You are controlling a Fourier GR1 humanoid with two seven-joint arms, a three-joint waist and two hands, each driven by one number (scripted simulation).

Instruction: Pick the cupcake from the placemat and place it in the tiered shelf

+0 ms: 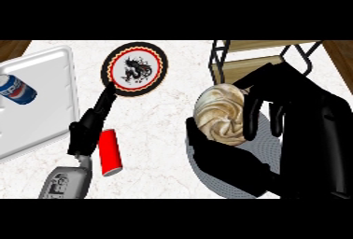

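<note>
The white marbled desk (158, 135) carries everything here. Beyond the right hand's fingertips stands the largest thing, the tiered shelf of pale wooden boards in a black wire frame (248, 63); the boards that show look bare, though the hand hides much of the lower one. Far to the right hand's left lies a flat white rectangular tray (48, 93), and on it a blue, white and red drinks can (17, 89) lies on its side, the only thing in it. Under the right hand, a grey dotted round placemat (231, 184) shows beneath the palm.

The black right hand (289, 135) is curled round the cream swirl-frosted cupcake (221, 114), fingers over its top and right side, thumb underneath on the left. The cupcake appears lifted off the placemat, just short of the shelf.

It looks light and soft. The piped frosting would likely smear or dent, so the firmer base is probably the safer hold; fingers lying on the swirl risk marking it. Setting it down level on a board seems the remaining step.

Well to the left of that hand lie a round red, black and white coaster with a dragon design (135, 69) and a red cylinder (110, 152). The black left hand (86, 133) rests beside the cylinder, fingers relaxed, holding nothing.
</note>
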